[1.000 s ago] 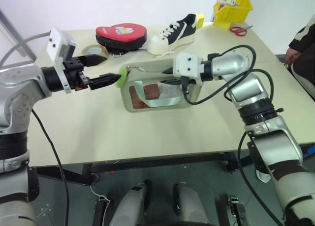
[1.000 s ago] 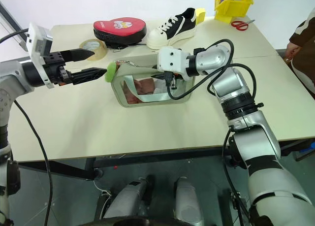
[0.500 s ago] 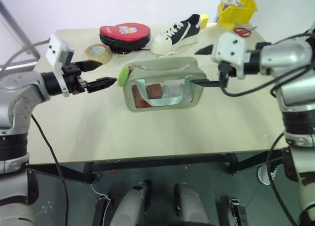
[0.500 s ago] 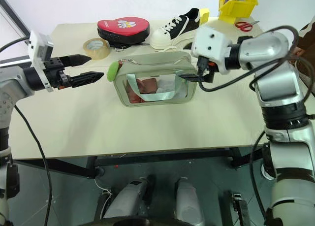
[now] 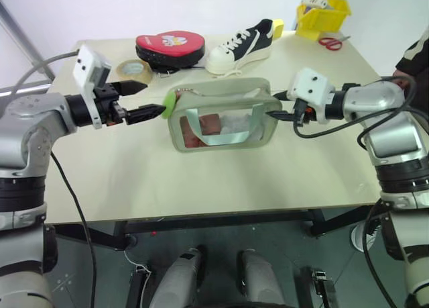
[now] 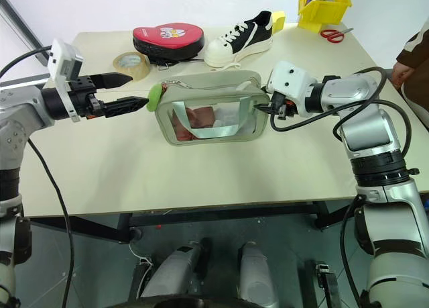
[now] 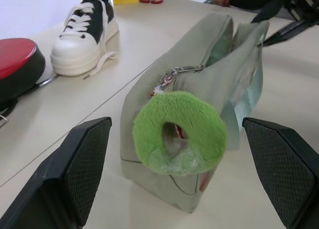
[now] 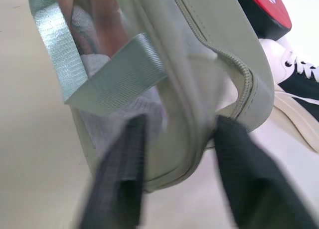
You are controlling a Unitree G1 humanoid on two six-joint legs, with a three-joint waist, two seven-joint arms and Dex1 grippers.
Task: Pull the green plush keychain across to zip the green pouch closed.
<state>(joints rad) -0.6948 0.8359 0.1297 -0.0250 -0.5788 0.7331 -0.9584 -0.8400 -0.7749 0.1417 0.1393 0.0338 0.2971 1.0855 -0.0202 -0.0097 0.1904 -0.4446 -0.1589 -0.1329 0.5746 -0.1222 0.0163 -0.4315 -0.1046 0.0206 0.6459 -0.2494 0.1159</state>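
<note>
Pale beige tabletop [image 5: 134,180] is carrying a scatter of things, and the green pouch [image 5: 221,117] is standing near its middle, clear window facing the robot, with a shoe [image 5: 240,45], a red oval case [image 5: 165,47] and a tape roll [image 5: 132,70] lying behind it. At the pouch's left end the green plush keychain [image 7: 178,133] is hanging from the zipper pull, a fuzzy ring with a hole through it.

On that side the left claw [image 5: 149,101] is hovering with its fingers spread wide, one on either side of the charm, not touching it. On the opposite end the right claw [image 6: 271,107] is closing on the pouch's soft corner, fingers still apart around the fabric edge.

I'd judge the pouch light and floppy, apt to slide or crumple if tugged without that far end being anchored. The charm looks squashy and easy to slip off of; gripping it low, close to the metal clasp where it joins the zipper, seems the surest hold for dragging the slider along.
</note>
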